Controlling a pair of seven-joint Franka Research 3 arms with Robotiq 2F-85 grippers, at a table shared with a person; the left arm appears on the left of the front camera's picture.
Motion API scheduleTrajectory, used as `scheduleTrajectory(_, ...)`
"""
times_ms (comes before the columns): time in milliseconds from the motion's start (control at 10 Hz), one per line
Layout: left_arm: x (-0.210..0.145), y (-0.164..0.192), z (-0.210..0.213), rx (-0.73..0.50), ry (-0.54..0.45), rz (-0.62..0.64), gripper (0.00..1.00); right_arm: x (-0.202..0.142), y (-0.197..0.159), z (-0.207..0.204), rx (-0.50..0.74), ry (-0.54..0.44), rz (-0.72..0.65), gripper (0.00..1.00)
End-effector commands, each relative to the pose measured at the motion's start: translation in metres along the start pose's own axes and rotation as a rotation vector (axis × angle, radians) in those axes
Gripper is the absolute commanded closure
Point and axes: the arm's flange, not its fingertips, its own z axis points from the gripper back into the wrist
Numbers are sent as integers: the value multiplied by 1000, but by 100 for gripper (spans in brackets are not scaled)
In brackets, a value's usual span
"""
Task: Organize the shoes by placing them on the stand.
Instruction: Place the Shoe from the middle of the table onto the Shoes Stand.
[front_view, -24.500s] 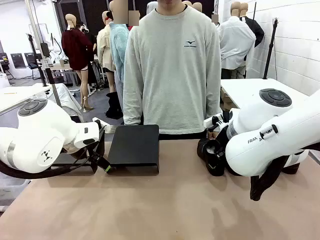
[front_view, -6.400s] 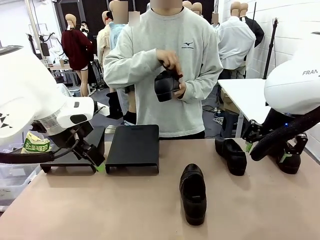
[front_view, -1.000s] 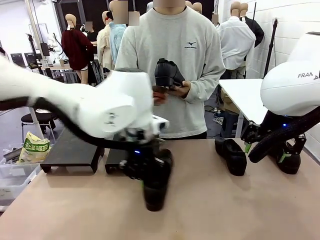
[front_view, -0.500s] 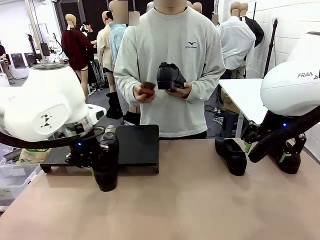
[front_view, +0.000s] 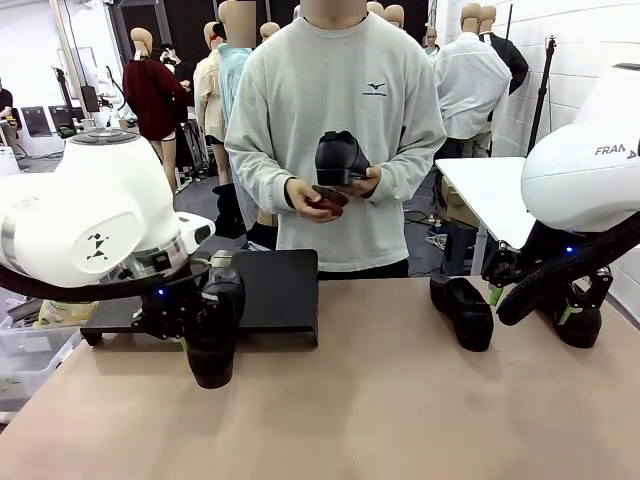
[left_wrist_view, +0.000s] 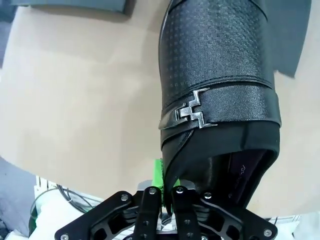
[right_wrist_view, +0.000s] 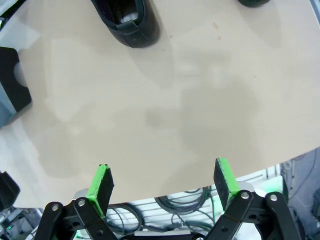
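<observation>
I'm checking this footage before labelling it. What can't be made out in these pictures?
- Front view: far-right shoe, mostly hidden behind the right arm.
- Front view: reddish thing in the person's hand, too small to identify.
- Left wrist view: held shoe, toe cut off by the top edge; left gripper shut on its collar.
- Right wrist view: tabletop shoe, partly cut off by the top edge.

Left claw (left_wrist_view: 165, 176) has carried a shoe (front_view: 213, 342) leftward, near the stand (front_view: 272, 288).
</observation>
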Motion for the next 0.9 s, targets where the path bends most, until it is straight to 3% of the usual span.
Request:
scheduleTrajectory(0,48,33,7,-10,-100,92,100,0,0,-1,3,6,5,0)
scheduleTrajectory(100,66,53,4,15,-133,87,100,0,0,-1,3,6,5,0)
scheduleTrajectory(300,98,89,2,-83,-135,-51,100,0,0,-1,3,6,5,0)
scheduleTrajectory(500,143,119,-8,-18,-182,50,100,0,0,-1,3,6,5,0)
scheduleTrajectory(600,159,126,-12,19,-219,-59,100,0,0,-1,3,6,5,0)
scheduleTrajectory(800,184,139,-15,41,-251,-100,100,0,0,-1,3,6,5,0)
